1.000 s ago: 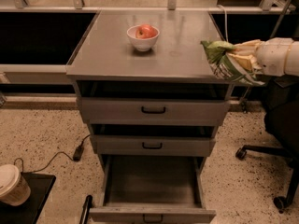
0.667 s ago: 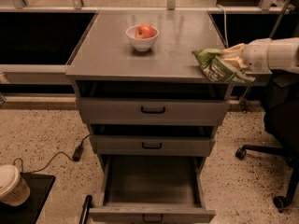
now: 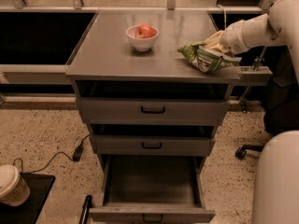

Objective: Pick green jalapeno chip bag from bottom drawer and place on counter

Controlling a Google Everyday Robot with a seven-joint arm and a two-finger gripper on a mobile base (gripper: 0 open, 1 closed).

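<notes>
One item, placing step: green jalapeno chip bag point(image 3: 205, 59) lies on the counter point(image 3: 112, 45), near its right edge.
The gripper point(image 3: 218, 42) clamps the bag's top; bottom drawer point(image 3: 149, 214) open, empty. Next: release, lift clear.

gripper point(image 3: 213, 45): your fingers point(image 3: 215, 39) pinch top of bag point(image 3: 205, 59) | bag: below them, on counter point(image 3: 114, 50) near right edge | bowl point(image 3: 142, 44): well left of them | bottom drawer point(image 3: 119, 214): open, far below
</notes>
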